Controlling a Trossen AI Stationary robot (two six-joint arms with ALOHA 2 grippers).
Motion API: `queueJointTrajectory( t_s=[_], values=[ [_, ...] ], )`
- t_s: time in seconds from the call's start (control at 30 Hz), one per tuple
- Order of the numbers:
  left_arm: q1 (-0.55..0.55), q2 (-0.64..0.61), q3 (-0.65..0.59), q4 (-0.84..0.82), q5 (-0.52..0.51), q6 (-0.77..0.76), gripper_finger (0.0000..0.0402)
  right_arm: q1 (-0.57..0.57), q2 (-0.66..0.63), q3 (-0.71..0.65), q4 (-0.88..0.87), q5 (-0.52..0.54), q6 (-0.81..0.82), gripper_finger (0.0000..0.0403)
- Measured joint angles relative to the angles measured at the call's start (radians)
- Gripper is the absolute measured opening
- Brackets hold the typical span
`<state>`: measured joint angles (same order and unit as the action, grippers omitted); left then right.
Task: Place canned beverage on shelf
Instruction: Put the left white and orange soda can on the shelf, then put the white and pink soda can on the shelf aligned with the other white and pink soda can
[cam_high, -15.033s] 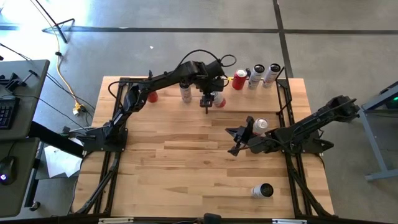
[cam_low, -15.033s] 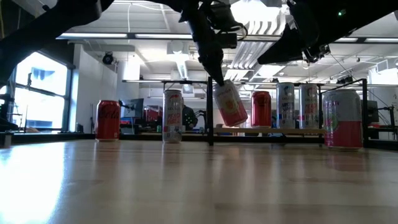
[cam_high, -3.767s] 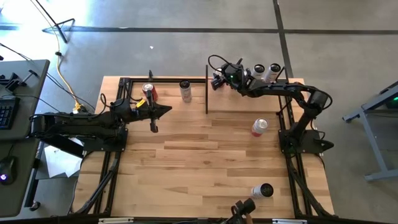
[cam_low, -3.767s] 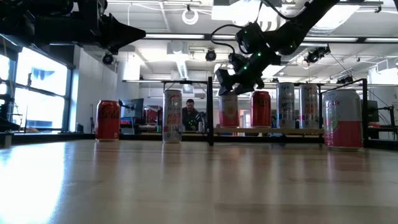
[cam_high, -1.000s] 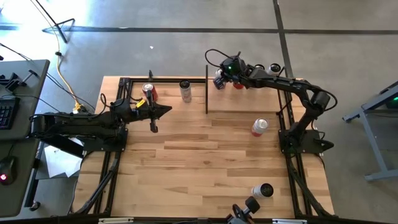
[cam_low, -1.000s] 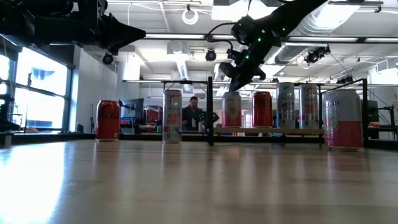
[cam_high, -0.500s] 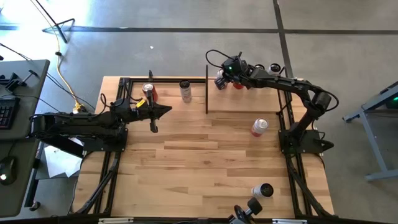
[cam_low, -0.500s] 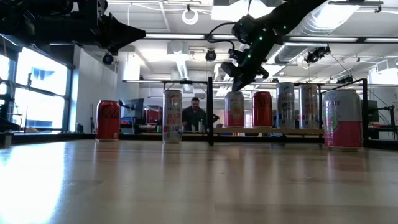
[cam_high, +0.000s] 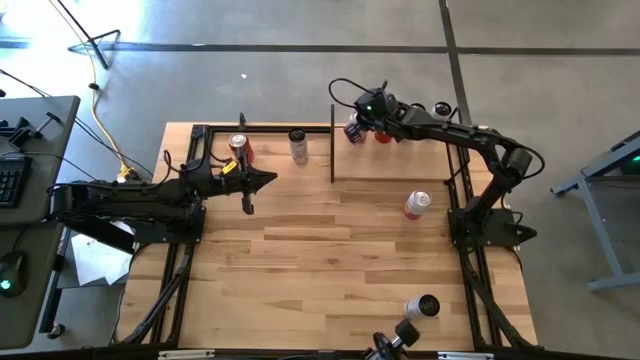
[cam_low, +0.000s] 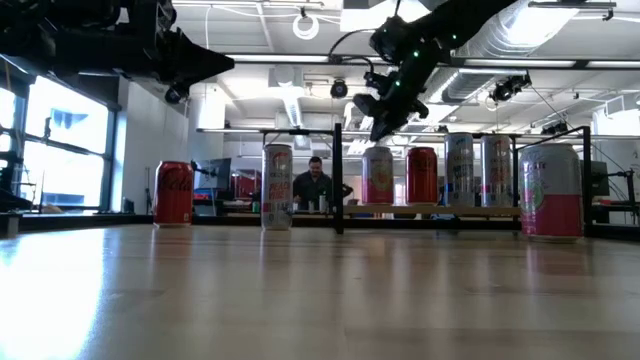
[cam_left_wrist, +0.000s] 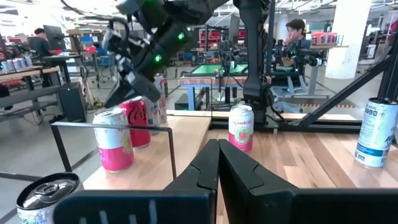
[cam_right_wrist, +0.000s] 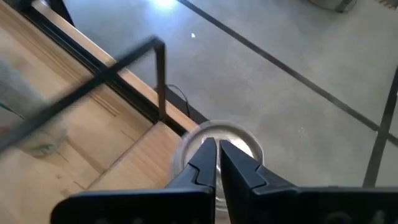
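Risk first: clipping the pink can (cam_low: 377, 176) with the right gripper (cam_right_wrist: 212, 148), which hovers just above the can's lid with jaws closed and empty. Would take only a sideways or downward drift on the way out. Could topple the pink can into the red can (cam_low: 421, 175) just to its right, or off the shelf (cam_high: 395, 163), since it stands upright at the shelf's left end, close to the black upright plate (cam_low: 339, 180). Could also catch the plate itself with the wrist on a retreat to the left. Safer to lift straight up before pulling back. Little danger from the left gripper (cam_left_wrist: 216, 149): jaws closed on nothing, parked well apart at the left side of the table. Further to go, by the look of it: a pink-and-white can (cam_high: 417, 204) upright on the tabletop and another can (cam_high: 423, 306) standing upright near the right front, neither shelved.

Hard to make out: from above, the pink can almost wholly covered by the right gripper. Cannot tell whether the fingertips touch the lid or clear it. From table height, hard to judge how deep on the shelf the can sits. Two white cans (cam_low: 478, 170) at the shelf's right end overlapped from above by the right arm.
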<state>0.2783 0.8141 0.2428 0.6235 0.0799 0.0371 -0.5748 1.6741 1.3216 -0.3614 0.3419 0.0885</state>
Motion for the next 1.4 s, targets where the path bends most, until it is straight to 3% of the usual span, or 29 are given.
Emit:
queueJointTrajectory(
  t_s=[0.23,0.37,0.47,0.63,0.87,1.0,1.2,1.4],
  values=[
    [0.000,0.000,0.000,0.001,0.000,0.011,0.0000,0.049,0.000,0.126,-0.102,0.053,-0.073,0.0021],
    [0.000,-0.002,0.000,-0.005,0.002,0.029,0.0000,0.105,0.000,0.186,-0.090,0.057,-0.185,0.0051],
    [0.000,-0.017,0.000,-0.019,0.005,0.035,0.0000,0.150,0.007,0.207,-0.021,-0.010,-0.278,0.0094],
    [0.000,-0.058,0.000,-0.038,0.006,0.029,0.0000,0.178,0.102,0.278,-0.008,-0.239,-0.272,0.0187],
    [0.000,-0.089,0.000,-0.096,0.007,0.020,0.0000,0.182,0.319,0.467,-0.070,-0.293,-0.303,0.0291],
    [0.000,-0.089,0.000,-0.098,0.007,0.026,0.0000,0.180,0.423,0.611,-0.140,-0.315,-0.371,0.0306],
    [0.000,-0.089,0.000,-0.098,0.007,0.026,0.0000,0.173,0.529,0.779,-0.260,-0.433,-0.418,0.0307],
    [0.000,-0.089,0.000,-0.100,0.007,0.026,0.0000,0.168,0.590,0.862,-0.333,-0.398,-0.435,0.0307]
  ],
)
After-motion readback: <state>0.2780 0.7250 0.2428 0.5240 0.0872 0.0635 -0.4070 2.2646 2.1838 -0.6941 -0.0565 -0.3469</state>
